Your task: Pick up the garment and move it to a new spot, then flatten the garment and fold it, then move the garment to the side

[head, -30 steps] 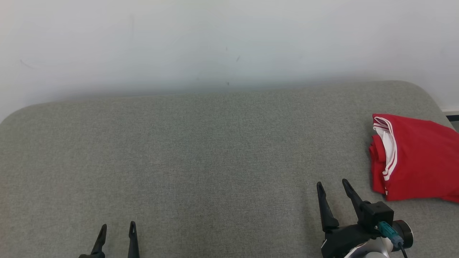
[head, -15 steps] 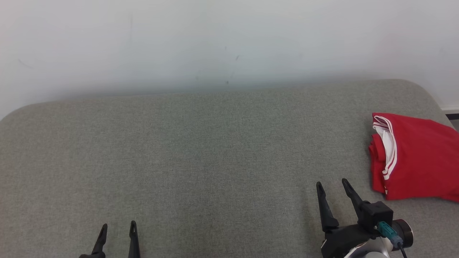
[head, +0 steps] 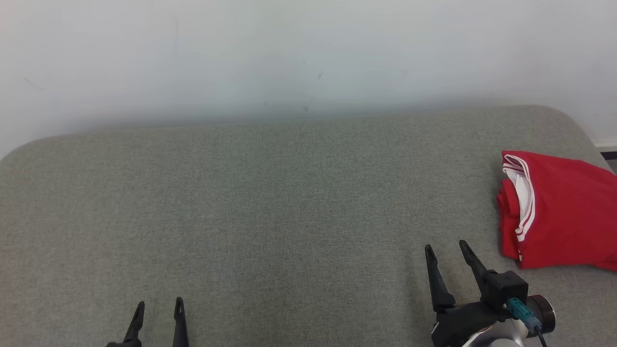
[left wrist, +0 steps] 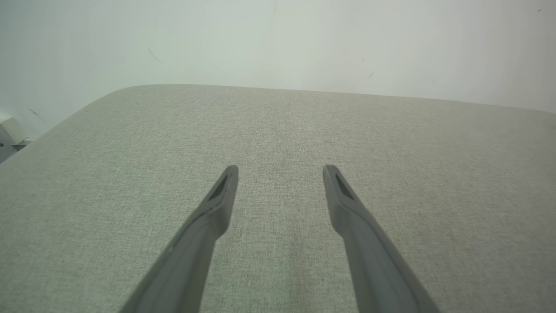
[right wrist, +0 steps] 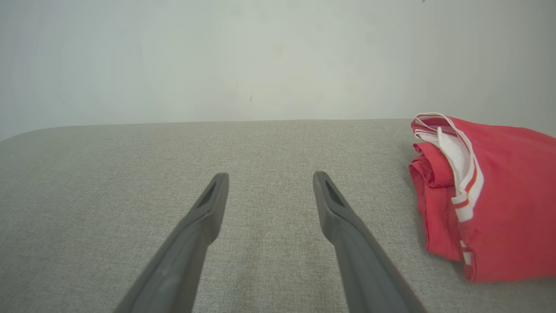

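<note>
The garment point(head: 561, 212) is red with white trim and lies folded at the right edge of the grey padded surface point(head: 270, 202); the right wrist view has the garment point(right wrist: 499, 200) at its right side. My right gripper point(head: 446, 248) stands open at the lower right, a short way to the left of the garment and apart from it, its two dark fingers point(right wrist: 204, 208) holding nothing. At the bottom left my left gripper point(head: 159, 304) is open too, and its fingers point(left wrist: 219, 195) hover over bare fabric.
A pale wall point(head: 308, 53) rises behind the surface's far edge. The surface has rounded far corners. A small pale box point(left wrist: 8, 134) sits past the left edge in the left wrist view.
The head view has shifted very slightly. Neither gripper nor the garment has moved on the surface.
</note>
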### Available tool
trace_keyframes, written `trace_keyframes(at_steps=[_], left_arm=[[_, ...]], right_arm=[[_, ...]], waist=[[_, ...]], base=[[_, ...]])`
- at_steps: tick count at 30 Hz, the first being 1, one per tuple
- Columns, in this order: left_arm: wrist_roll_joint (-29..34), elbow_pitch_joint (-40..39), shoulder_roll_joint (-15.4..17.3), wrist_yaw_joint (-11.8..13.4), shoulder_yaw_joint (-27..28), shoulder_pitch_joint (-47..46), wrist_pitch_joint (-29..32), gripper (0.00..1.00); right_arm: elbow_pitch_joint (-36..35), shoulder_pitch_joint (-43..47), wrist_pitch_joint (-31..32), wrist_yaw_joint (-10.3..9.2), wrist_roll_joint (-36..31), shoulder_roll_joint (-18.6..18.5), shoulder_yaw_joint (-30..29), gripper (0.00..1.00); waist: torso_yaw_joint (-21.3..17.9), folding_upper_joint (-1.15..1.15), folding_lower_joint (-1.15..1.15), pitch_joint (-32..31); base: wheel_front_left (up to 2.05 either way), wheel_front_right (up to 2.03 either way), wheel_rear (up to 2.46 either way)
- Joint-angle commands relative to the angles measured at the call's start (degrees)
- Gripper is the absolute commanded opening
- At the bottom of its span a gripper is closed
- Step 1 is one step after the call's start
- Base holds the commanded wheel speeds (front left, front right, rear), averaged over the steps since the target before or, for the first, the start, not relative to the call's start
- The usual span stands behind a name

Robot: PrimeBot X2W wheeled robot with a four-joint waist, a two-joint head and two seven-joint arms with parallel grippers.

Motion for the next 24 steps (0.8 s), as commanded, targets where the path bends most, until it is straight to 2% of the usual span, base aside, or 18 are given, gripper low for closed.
trace_keyframes(at_steps=[1, 15, 16, 19, 24], left_arm=[[0.1, 0.0, 0.0, -0.1, 0.1, 0.2, -0.1, 1.0], [-1.1, 0.0, 0.0, -0.5, -0.1, 0.5, -0.1, 1.0], [-1.1, 0.1, 0.0, -0.5, -0.1, 0.0, 0.0, 0.0], [-1.3, 1.6, -0.2, -0.5, -0.1, 0.2, 0.1, 0.0], [-5.7, 1.9, -0.1, -0.8, 0.9, -0.8, 1.8, 0.0]], right_arm=[[0.0, -0.1, 0.0, -0.16, 0.0, 0.1, 0.0, 1.0], [0.5, -0.4, 0.0, -0.16, 0.4, 0.1, 0.0, 1.0], [0.4, -0.1, 0.0, 0.0, 0.3, 0.0, -0.1, 0.0], [1.8, 0.8, 0.1, 0.0, 0.3, 0.0, -0.1, 0.0], [1.9, 0.0, 2.1, 0.0, 4.9, 0.0, -1.4, 0.0]], waist=[[0.0, 0.0, 0.0, 0.0], [-0.2, 0.0, 0.0, 0.3], [-0.2, 0.0, 0.0, 0.3], [-0.2, 0.0, 0.0, 0.3], [-0.1, 0.0, 0.0, 0.2]], base=[[0.0, 0.0, 0.0], [0.0, 0.0, 0.0], [0.0, 0.0, 0.0], [0.0, 0.0, 0.0], [0.0, 0.0, 0.0]])
